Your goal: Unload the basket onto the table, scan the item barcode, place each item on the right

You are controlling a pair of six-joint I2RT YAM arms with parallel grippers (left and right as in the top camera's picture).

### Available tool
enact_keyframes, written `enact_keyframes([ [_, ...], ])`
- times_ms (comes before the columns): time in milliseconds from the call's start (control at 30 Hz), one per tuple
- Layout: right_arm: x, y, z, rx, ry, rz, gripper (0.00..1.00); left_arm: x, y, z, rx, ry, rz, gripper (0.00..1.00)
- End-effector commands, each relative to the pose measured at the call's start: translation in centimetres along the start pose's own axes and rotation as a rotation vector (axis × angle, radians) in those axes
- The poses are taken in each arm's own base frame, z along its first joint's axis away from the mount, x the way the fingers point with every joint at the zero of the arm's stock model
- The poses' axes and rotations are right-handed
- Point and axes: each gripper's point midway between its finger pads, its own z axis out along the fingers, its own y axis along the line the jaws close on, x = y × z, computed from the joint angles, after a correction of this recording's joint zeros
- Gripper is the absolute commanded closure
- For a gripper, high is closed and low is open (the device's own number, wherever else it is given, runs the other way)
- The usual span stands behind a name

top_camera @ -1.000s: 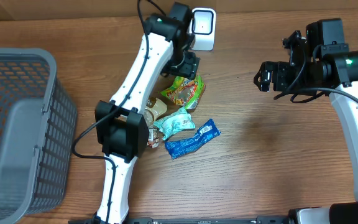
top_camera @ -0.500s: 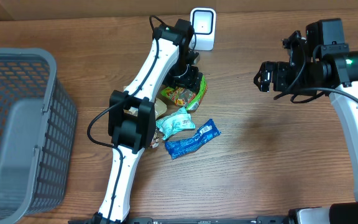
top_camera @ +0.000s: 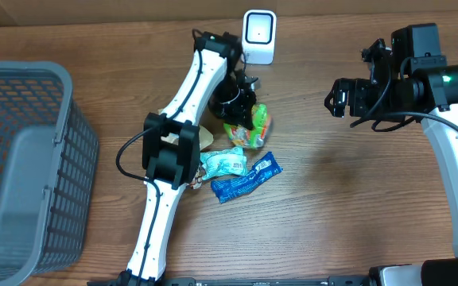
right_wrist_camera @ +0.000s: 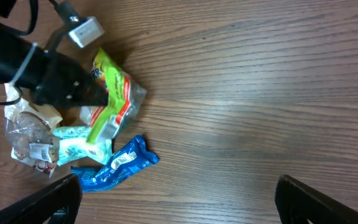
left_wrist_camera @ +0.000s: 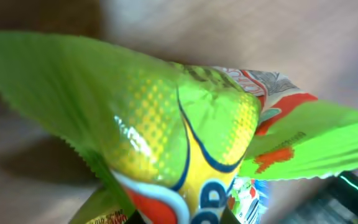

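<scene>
The item, a green and yellow snack bag, hangs tilted at the top of the packet pile, and my left gripper is shut on its upper edge. In the left wrist view the bag fills the frame, pinched between the dark fingertips of the left gripper at the bottom. The white barcode scanner stands at the table's back edge, just behind that gripper. My right gripper hovers at the right, open and holding nothing. Its wrist view shows the bag from the side and the right gripper over bare wood.
A blue packet, a teal packet and a clear packet lie just below the held bag. A grey mesh basket stands at the left edge.
My left gripper came down onto the green bag and shut on it. The bag has been pulled up on edge and shifted slightly right. The right arm has not moved.
</scene>
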Motion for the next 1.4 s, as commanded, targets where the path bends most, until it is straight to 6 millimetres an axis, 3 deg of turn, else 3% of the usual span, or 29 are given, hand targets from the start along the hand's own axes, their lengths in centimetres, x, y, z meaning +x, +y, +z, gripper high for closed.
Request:
enact_keyframes([
  [0, -0.6, 0.4, -0.5, -0.006, -0.025, -0.014, 0.00, -1.4, -7.5, -7.8, 0.603, -0.212, 0.191, 0.96],
  [167, -0.6, 0.4, -0.5, -0.006, -0.026, -0.015, 0.00, -1.2, -9.9, -18.1, 0.971, -0.454, 0.255, 0.96],
  [267, -0.6, 0.4, -0.5, -0.006, -0.026, -0.015, 0.00, 0.0, -10.7, -21.1, 0.986, -0.509, 0.293, 0.96],
  [467, -0.8, 0.4, -0.5, -0.007, -0.030, -0.016, 0.00, 5.2, -15.6, -26.8, 0.865, -0.614, 0.497, 0.96],
  [600, -0.8, 0.4, -0.5, -0.007, -0.031, -0.015, 0.00, 7.4, -17.1, -28.7, 0.693, -0.643, 0.488, 0.96],
  [767, -0.9, 0.4, -0.5, -0.009, -0.036, -0.014, 0.00, 8.0, -17.9, -31.0, 0.384, -0.777, 0.389, 0.96],
  [867, -0.9, 0.4, -0.5, -0.008, -0.035, -0.013, 0.00, 8.5, -19.2, -31.6, 0.342, -0.817, 0.418, 0.96],
  [1067, -0.8, 0.4, -0.5, -0.008, -0.032, -0.013, 0.00, 8.2, -19.2, -31.1, 0.311, -0.814, 0.401, 0.96],
  [1200, -0.8, 0.4, -0.5, -0.008, -0.032, -0.013, 0.00, 7.0, -17.5, -30.6, 0.175, -0.843, 0.349, 0.96],
  [1333, -0.8, 0.4, -0.5, -0.008, -0.033, -0.013, 0.00, 4.7, -13.6, -30.0, -0.152, -0.891, 0.230, 0.96],
  [1367, -0.8, 0.4, -0.5, -0.008, -0.033, -0.013, 0.00, 3.8, -12.0, -29.8, -0.300, -0.907, 0.185, 0.96],
])
